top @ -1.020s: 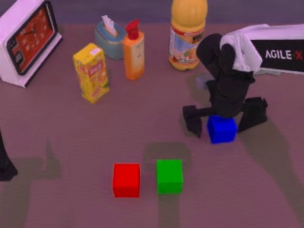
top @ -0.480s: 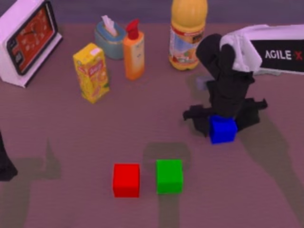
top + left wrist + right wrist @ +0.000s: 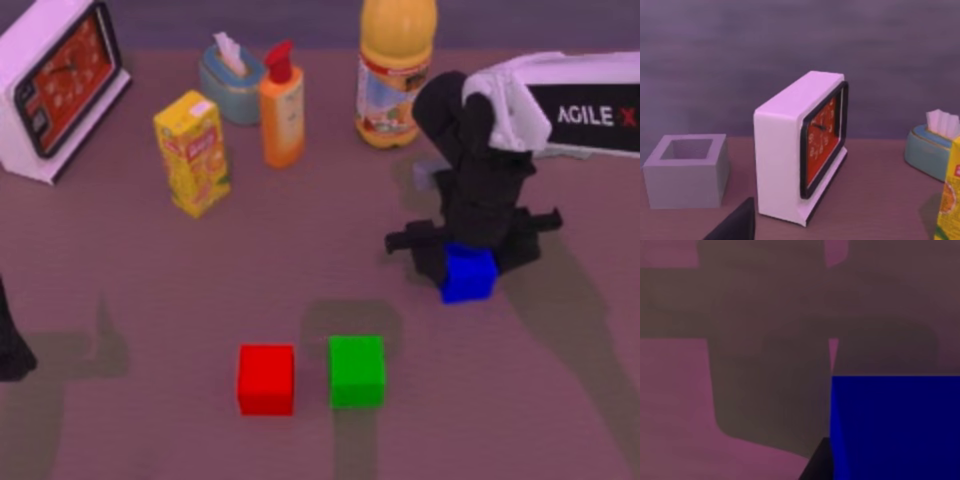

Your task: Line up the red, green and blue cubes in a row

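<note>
The red cube [image 3: 266,379] and the green cube [image 3: 357,371] sit side by side near the table's front, a small gap between them. Behind and to the right of the green cube is the blue cube [image 3: 470,276], with my right gripper [image 3: 468,262] shut on it from above, black fingers pressed to its two sides. The right wrist view shows the blue cube [image 3: 895,427] filling one corner, a dark finger [image 3: 819,464] against its side. My left arm [image 3: 10,350] is parked at the table's left edge; only a dark finger [image 3: 735,225] shows in its wrist view.
Along the back stand a white clock with a red face [image 3: 60,80], a yellow juice carton [image 3: 192,152], a tissue box [image 3: 228,82], an orange pump bottle [image 3: 282,105] and a juice bottle [image 3: 396,70]. A grey open box [image 3: 687,170] is beside the clock.
My right gripper's fingers, spread wide on either side of the blue cube a second ago, have come together onto it. The red and green cubes have not moved.
</note>
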Motion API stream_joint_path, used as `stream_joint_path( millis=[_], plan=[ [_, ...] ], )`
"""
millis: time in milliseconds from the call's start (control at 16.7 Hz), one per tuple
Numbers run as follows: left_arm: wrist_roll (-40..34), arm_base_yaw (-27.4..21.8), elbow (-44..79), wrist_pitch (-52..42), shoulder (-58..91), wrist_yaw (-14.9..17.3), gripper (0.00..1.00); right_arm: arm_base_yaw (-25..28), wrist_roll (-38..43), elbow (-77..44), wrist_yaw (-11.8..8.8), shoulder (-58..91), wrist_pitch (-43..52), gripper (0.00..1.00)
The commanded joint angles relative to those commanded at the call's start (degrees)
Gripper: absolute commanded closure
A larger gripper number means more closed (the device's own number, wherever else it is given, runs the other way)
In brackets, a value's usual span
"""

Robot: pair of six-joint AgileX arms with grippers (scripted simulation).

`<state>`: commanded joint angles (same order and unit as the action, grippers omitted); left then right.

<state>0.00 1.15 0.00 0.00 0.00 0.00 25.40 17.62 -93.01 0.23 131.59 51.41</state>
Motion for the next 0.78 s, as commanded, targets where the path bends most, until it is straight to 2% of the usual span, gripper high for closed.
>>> stream_joint_path(
  millis=[480, 780],
  plan=[
    [0.00, 0.00, 0.00, 0.00, 0.00, 0.00, 0.00, -0.12, 0.02, -0.22, 0.07, -0.24, 0.26, 1.00],
    [0.00, 0.00, 0.00, 0.00, 0.00, 0.00, 0.00, 0.13, 0.09, -5.62, 0.02, -3.24, 9.39, 1.00]
  ],
)
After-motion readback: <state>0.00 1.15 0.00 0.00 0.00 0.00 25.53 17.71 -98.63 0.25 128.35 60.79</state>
